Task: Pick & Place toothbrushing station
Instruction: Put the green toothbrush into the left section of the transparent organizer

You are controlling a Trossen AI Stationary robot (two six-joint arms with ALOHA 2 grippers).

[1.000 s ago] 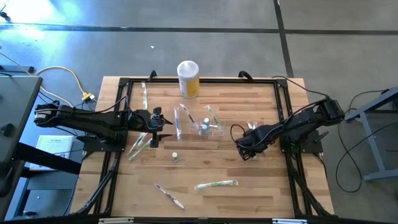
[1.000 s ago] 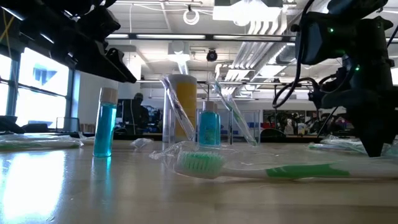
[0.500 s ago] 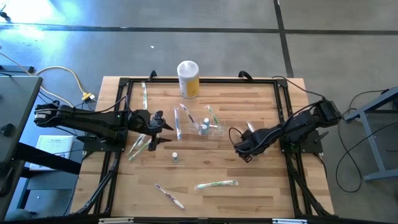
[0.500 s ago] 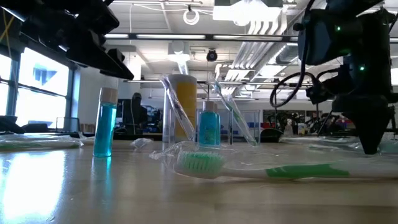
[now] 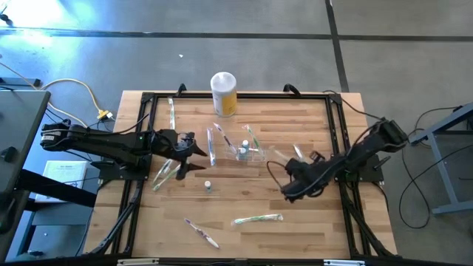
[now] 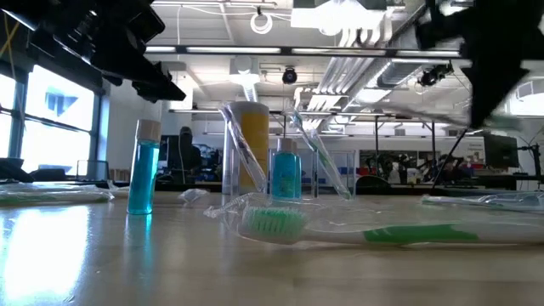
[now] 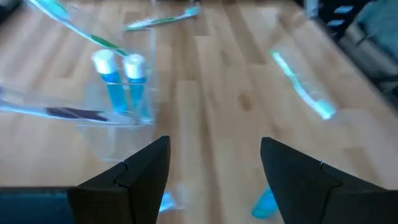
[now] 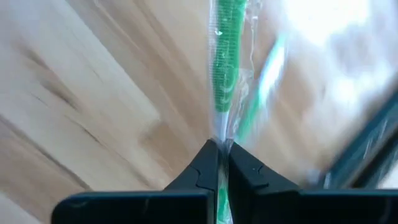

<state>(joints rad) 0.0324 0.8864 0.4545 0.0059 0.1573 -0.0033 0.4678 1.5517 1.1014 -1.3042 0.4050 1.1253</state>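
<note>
The clear holder [image 5: 250,152] stands mid-table with two white-capped blue tubes and toothbrushes leaning in it; it also shows in the left wrist view [image 7: 127,93]. My right gripper [image 8: 219,149] hangs right of the holder [image 5: 293,186], shut on a clear-wrapped green toothbrush [image 8: 227,56]. My left gripper [image 7: 214,165] hovers open left of the holder [image 5: 191,150] with nothing between its fingers. Another wrapped toothbrush [image 5: 296,153] lies on the table by the right arm. My right gripper pinches the wrapped green toothbrush's handle [image 8: 222,121] between its two fingertips. The fingers slant steeply down. The toothbrush sticks out past the fingertips and is lifted off the table; it shows as a blurred streak [image 6: 463,117] well above the table in the low view.
A white-topped yellow canister [image 5: 224,92] stands at the far edge. A lone blue tube [image 5: 208,186] stands near the middle. Wrapped toothbrushes lie at the near side [image 5: 257,219] [image 5: 201,232], at the left [image 5: 167,171] and at the far left [image 5: 171,111].
My right gripper has risen from the table and swung a little toward the near edge, tipping and rolling as it went. The green toothbrush has come up with it, clear of the table. My left gripper has rolled slightly in place.
</note>
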